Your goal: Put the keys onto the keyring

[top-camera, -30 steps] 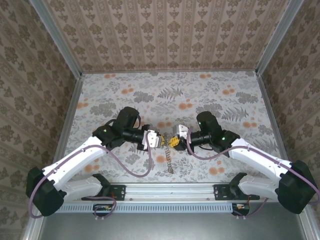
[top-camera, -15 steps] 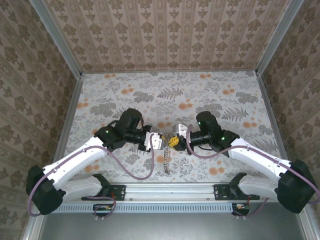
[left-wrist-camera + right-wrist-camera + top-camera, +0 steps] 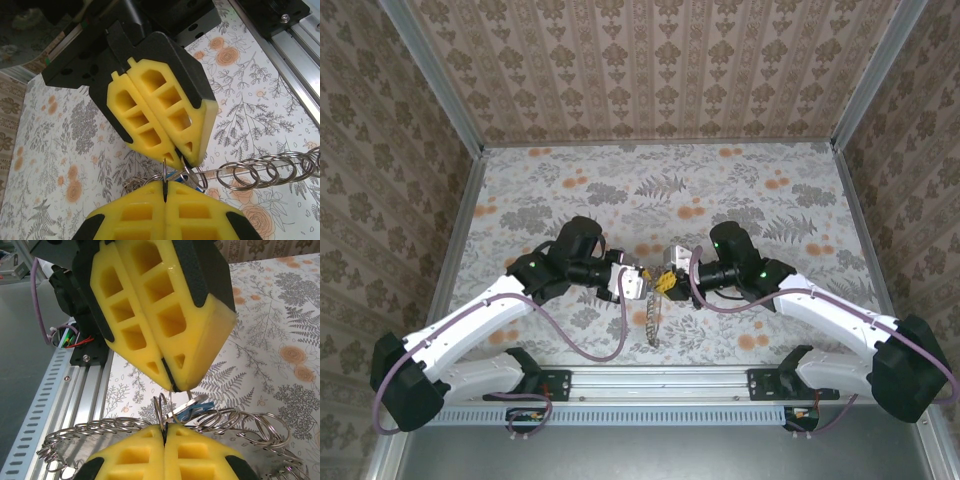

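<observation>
My two grippers meet tip to tip over the middle of the floral table. The left gripper (image 3: 638, 284) (image 3: 164, 192) is shut on a thin wire ring of the keyring (image 3: 651, 325), a silver chain of linked rings that dangles toward the near edge. Facing it, the right gripper (image 3: 667, 281) (image 3: 164, 432) is shut on another ring of the same chain. Between the two sets of yellow fingertips hangs a blue-headed key (image 3: 200, 408) (image 3: 195, 181) with a silver blade, caught among the rings. Chain loops (image 3: 260, 172) (image 3: 90, 432) trail off to the sides in both wrist views.
An aluminium rail (image 3: 660, 380) carrying the arm bases runs along the near edge just below the hanging chain. Purple cables (image 3: 590, 340) loop beside the left arm. Patterned walls (image 3: 650, 70) close in the table on three sides.
Both grippers have barely moved, and the fingertips still nearly touch. The hanging chain has swung a little to the left.
</observation>
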You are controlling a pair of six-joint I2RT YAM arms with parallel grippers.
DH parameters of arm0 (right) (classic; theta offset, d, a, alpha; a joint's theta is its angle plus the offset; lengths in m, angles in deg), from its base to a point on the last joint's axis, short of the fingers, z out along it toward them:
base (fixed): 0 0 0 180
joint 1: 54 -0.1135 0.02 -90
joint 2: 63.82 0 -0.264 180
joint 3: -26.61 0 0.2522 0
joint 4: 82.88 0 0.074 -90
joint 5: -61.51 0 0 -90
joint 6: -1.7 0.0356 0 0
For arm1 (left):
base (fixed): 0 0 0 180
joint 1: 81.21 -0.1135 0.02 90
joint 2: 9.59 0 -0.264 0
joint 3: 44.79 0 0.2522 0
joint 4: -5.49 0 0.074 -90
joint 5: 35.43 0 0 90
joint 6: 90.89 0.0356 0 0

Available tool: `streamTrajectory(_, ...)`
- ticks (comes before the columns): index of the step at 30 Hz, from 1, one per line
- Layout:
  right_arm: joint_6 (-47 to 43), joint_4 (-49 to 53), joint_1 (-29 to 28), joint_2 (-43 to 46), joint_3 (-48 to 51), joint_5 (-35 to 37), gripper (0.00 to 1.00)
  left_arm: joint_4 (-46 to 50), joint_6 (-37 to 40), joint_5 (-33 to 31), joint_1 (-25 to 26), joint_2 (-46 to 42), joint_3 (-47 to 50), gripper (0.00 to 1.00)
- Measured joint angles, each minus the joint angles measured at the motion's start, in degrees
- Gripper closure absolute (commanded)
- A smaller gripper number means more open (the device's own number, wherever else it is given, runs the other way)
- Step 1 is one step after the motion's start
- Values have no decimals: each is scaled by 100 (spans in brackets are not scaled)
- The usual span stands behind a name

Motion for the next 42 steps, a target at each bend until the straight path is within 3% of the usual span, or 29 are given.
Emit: streamTrajectory(42, 448, -817, 168, 90, 155, -33, 100, 195, 299, -455, 79, -162, 170, 100)
